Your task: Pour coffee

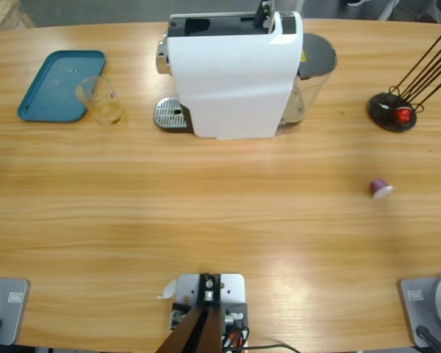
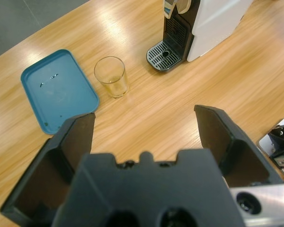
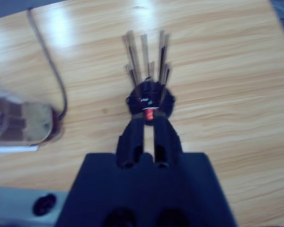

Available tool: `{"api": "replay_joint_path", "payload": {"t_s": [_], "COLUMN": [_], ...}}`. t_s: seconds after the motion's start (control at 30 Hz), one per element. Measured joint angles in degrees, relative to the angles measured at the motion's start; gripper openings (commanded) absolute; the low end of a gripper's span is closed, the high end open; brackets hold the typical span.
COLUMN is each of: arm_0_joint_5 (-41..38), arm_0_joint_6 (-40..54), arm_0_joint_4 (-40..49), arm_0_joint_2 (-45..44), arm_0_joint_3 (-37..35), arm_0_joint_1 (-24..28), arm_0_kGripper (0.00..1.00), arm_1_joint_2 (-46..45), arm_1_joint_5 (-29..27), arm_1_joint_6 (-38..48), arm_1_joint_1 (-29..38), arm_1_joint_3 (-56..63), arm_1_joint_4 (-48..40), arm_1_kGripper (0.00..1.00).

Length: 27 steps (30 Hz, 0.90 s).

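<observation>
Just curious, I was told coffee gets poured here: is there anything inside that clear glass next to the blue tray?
The clear glass looks empty: only its yellowish tint shows, with no dark liquid. It stands on the table beside the blue tray. Nothing covers it.

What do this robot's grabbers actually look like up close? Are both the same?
Both are matt black. The left gripper has two broad, hollowed, scoop-like black jaws rising from a blocky black body with round recesses, beside a silver metal plate carrying a black bolt. The right gripper has the same black body, its jaws seen as narrow rounded prongs, with a silver-grey plate with dark holes at its lower left.
</observation>
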Motion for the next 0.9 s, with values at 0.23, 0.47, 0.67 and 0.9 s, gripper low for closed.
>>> {"api": "replay_joint_path", "payload": {"t_s": [0.23,0.47,0.67,0.9], "arm_0_joint_5": [-0.9,-1.4,-1.5,-1.5], "arm_0_joint_6": [0.0,0.0,0.0,0.0], "arm_0_joint_4": [0.0,-0.3,-0.4,-0.4], "arm_0_joint_2": [0.0,0.6,0.6,0.6], "arm_0_joint_3": [0.0,0.0,0.0,0.0], "arm_0_joint_1": [0.0,0.0,0.0,0.0], "arm_0_kGripper": [0.904,0.904,0.904,0.904], "arm_1_joint_2": [-2.8,4.7,6.8,6.8], "arm_1_joint_5": [4.8,10.6,10.4,7.5], "arm_1_joint_6": [6.9,5.2,-11.7,-40.3], "arm_1_joint_1": [7.5,10.5,15.8,23.1], "arm_1_joint_3": [2.1,2.1,-1.8,-2.8], "arm_1_joint_4": [5.1,12.4,13.8,14.3], "arm_1_kGripper": [0.863,0.849,0.844,0.757]}}
